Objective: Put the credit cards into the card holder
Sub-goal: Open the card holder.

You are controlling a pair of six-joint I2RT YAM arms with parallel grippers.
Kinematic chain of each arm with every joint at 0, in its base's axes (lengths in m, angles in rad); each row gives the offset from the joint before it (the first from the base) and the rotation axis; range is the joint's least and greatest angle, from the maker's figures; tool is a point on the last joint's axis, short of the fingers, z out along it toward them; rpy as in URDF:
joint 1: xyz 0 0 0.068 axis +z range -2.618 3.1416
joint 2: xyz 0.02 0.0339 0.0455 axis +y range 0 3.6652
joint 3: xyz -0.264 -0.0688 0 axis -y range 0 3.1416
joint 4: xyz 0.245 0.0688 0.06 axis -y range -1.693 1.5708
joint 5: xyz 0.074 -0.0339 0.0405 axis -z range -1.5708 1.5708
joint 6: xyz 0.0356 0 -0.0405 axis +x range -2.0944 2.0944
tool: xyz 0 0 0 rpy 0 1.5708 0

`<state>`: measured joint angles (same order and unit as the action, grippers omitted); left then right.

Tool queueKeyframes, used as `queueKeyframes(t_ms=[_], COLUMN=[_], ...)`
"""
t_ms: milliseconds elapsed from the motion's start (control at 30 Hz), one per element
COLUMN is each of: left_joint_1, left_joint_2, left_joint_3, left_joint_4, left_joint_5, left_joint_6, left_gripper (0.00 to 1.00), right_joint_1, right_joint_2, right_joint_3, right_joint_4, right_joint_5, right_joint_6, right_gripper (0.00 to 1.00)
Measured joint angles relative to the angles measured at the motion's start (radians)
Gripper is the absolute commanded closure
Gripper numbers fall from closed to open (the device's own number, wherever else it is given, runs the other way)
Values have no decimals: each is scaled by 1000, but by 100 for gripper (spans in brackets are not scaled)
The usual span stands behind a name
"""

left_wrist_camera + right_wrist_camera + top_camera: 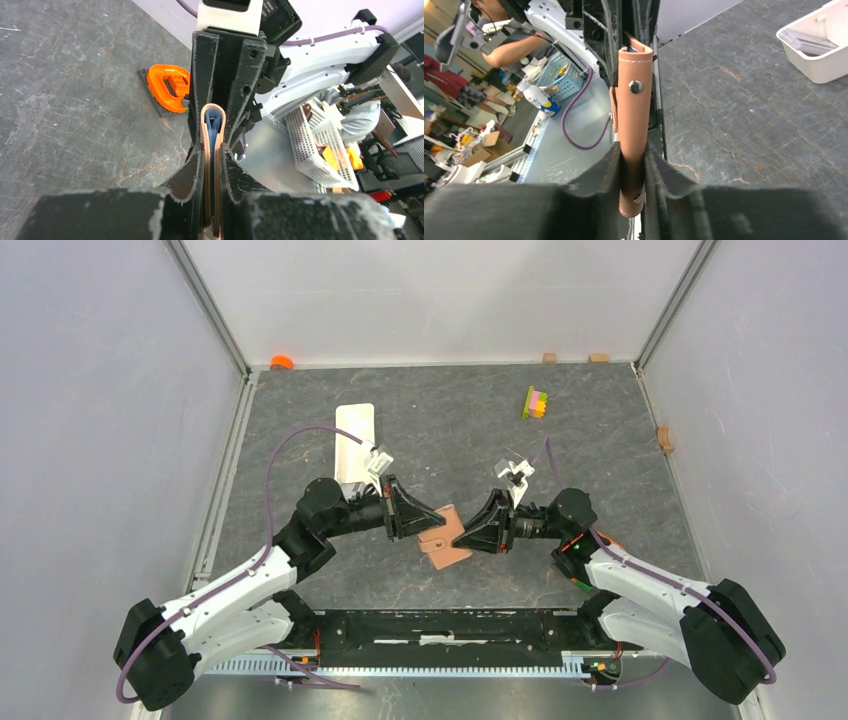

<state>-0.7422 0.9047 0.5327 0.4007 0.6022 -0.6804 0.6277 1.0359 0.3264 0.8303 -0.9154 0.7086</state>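
Observation:
The reddish-brown card holder (447, 538) is held between both grippers over the middle of the table. My left gripper (424, 519) is shut on its left edge. My right gripper (470, 533) is shut on its right edge. In the left wrist view my gripper (212, 156) pinches the two leather flaps (205, 145), and blue card edges (214, 125) show between them. In the right wrist view my gripper (633, 152) clamps the folded holder (633, 117), whose metal snap (636, 86) faces the camera. Pale flat cards (808, 41) lie in the white tray.
The long white tray (354, 440) stands behind the left gripper, and shows at top right in the right wrist view (824, 70). A coloured block stack (535, 402) sits at the back right. An orange clamp-like piece (170, 90) lies near the right arm. Small wooden blocks (665, 438) line the walls.

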Motion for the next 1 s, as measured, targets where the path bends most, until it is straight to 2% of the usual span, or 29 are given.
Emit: queueKeyframes(t_ms=[33,100,133,200,300,467,567,767,1000], left_joint_1=[0,0,0,-1,-13,-33,-56,-144,-188], left_joint_2=[0,0,0,-1,-29,-148,-151,-5,93], left_joint_3=[0,3,10,56,144,215,244,275,275], left_joint_4=[3,-4,-23,-159,-388,-592,-637,-702,-740], left_joint_5=[1,2,0,-37,-179,-331,-317,-249,-180], left_joint_6=[0,7,20,69,166,298,346,409,422], left_gripper=[59,23,15,8,9,24,28,29,29], right_joint_1=[2,5,5,5,6,-8,-11,-12,-13], right_joint_2=[0,-1,-2,-6,-9,-6,18,56,57], right_joint_3=[1,5,8,49,163,282,295,304,324], right_joint_4=[9,11,-1,-107,-357,-669,-798,-992,-1043], right_joint_5=[-6,-10,-12,-2,50,127,135,145,74], right_joint_6=[10,23,19,-23,-151,-308,-352,-402,-413], right_gripper=[97,100,100,100,100,100,100,100,100])
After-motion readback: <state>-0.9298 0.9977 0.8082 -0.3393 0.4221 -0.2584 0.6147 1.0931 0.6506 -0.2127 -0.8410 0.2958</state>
